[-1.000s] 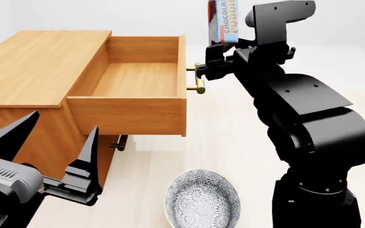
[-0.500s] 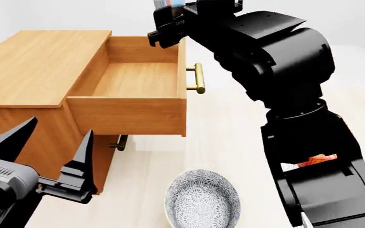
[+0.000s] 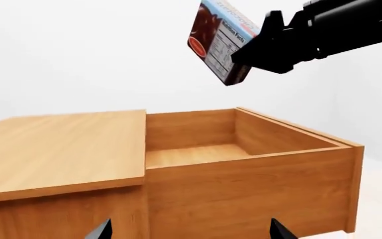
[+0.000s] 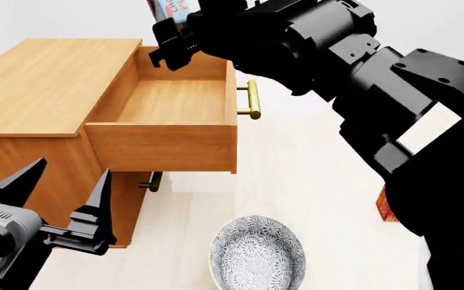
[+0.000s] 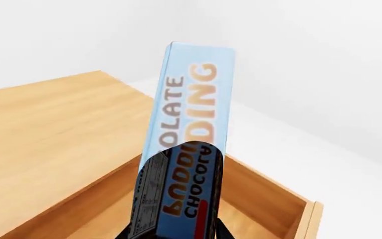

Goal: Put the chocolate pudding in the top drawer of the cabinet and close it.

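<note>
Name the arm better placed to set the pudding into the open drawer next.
Right. The right gripper already holds the chocolate pudding above the open top drawer. The left gripper is open, empty and low beside the cabinet.

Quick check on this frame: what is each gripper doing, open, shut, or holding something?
Left gripper: open, empty, hovering low in front of the cabinet.
Right gripper: shut on the chocolate pudding, held above the open top drawer.
</note>
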Robot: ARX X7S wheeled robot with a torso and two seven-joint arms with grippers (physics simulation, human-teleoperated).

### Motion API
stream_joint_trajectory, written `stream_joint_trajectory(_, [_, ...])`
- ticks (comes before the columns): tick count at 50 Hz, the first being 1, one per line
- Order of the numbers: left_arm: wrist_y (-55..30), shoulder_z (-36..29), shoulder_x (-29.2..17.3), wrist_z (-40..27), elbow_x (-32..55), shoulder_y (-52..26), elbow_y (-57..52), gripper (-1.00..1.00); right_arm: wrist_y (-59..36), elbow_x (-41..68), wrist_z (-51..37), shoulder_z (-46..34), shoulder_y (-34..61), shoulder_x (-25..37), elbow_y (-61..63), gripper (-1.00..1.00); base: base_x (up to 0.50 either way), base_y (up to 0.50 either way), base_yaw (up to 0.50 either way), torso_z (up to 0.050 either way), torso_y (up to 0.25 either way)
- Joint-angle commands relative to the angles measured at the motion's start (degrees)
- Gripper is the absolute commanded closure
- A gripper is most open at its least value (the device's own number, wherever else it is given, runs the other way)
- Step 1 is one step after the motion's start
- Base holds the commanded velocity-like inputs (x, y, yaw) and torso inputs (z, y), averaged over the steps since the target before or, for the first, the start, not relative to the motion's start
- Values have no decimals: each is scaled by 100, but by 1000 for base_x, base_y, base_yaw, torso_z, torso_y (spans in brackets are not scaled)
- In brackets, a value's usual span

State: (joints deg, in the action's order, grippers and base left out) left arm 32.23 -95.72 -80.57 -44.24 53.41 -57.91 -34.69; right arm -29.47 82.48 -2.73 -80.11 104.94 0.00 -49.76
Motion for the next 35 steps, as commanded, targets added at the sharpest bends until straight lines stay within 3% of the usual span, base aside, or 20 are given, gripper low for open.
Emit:
stream_joint_trajectory(1, [358,-72,-89,81,4,183,142,-100,439,881,-173,-998,223,0,-246,100,0,0,0,0,0])
stream_joint_trajectory(16, [365,-70,-38,124,11,220,175,-100,675,1426,546,-977,-352,1,-244,100,0,0,0,0,0])
stream_joint_trajectory(35, [365,-84,-40,179,56,276,151,-100,768,1061,344,-1039,-592,1,-194,100,0,0,0,0,0])
